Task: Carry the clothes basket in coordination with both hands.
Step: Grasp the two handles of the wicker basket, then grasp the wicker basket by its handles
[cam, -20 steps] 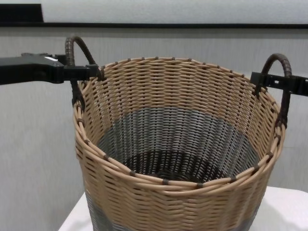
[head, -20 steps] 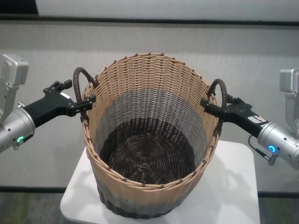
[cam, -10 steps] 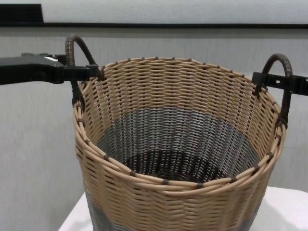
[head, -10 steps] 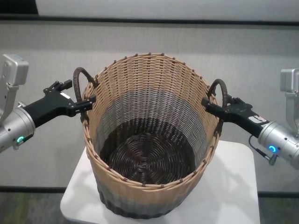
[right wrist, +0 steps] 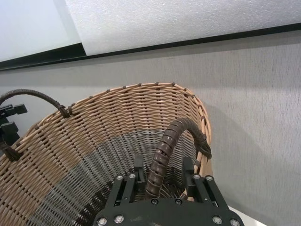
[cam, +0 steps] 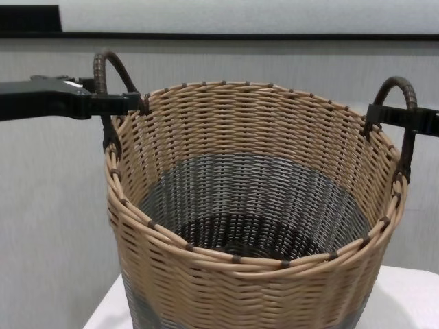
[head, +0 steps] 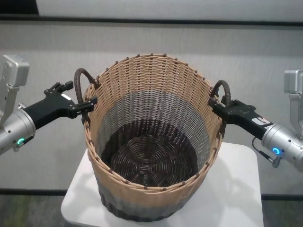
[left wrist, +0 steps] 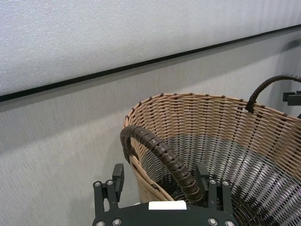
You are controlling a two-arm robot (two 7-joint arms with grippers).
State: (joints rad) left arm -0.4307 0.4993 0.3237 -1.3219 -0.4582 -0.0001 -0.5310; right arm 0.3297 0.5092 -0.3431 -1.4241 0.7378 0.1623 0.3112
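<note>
two grippers on one clothes basket (head: 151, 142), which sits upright on a small white table (head: 236, 189) right at the near edge of the scene, dark brown base down, grey band above it, tan band on top. moving back to the rim: left gripper (head: 87, 105) has its fingers either side of the left loop handle (head: 81, 80), not clamped, with gaps showing. right gripper (head: 217, 106) straddles the right loop handle (head: 222, 92) the same loose way. grey wall (head: 151, 42) behind everything.
</note>
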